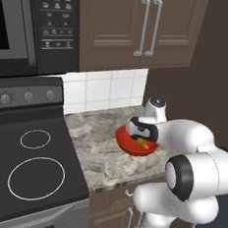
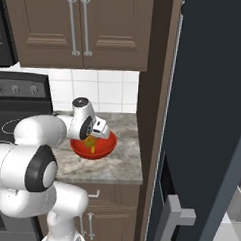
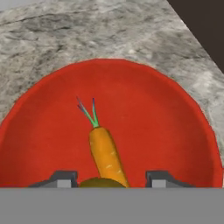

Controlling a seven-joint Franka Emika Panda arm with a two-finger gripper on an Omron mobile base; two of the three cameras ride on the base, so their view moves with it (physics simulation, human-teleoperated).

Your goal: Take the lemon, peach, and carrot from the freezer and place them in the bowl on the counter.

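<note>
Hand view, nearest first: tool (image 3: 111,177) low over the bowl, fingertips (image 3: 64,178) set apart. Between them a dull yellow rounded shape at the bottom edge, probably the lemon (image 3: 101,183), mostly cut off. Jaws partly parted; grip on anything not readable from here. Carrot (image 3: 106,155) lying in the red bowl (image 3: 175,118), fat end toward the tool, green top pointing away toward the bowl's far rim. Beyond the rim, mottled grey desk (image 3: 87,35); dark cabinet side at top right corner.

Left base view: tool (image 1: 142,134) hanging right over the bowl (image 1: 125,139), an orange and yellow streak inside, beneath the hand. Bowl sitting on the desk (image 1: 96,144) near the brown side panel. Black stovetop (image 1: 27,162) just left of the desk, white tile backsplash (image 1: 108,88) behind, wooden wall cabinets (image 1: 139,24) above.

Right base view: bowl (image 2: 103,150) under the hand, yellow-orange contents partly hidden. Freezer (image 2: 208,112) to the right with door swung open, silver handle (image 2: 175,215) low in front.
</note>
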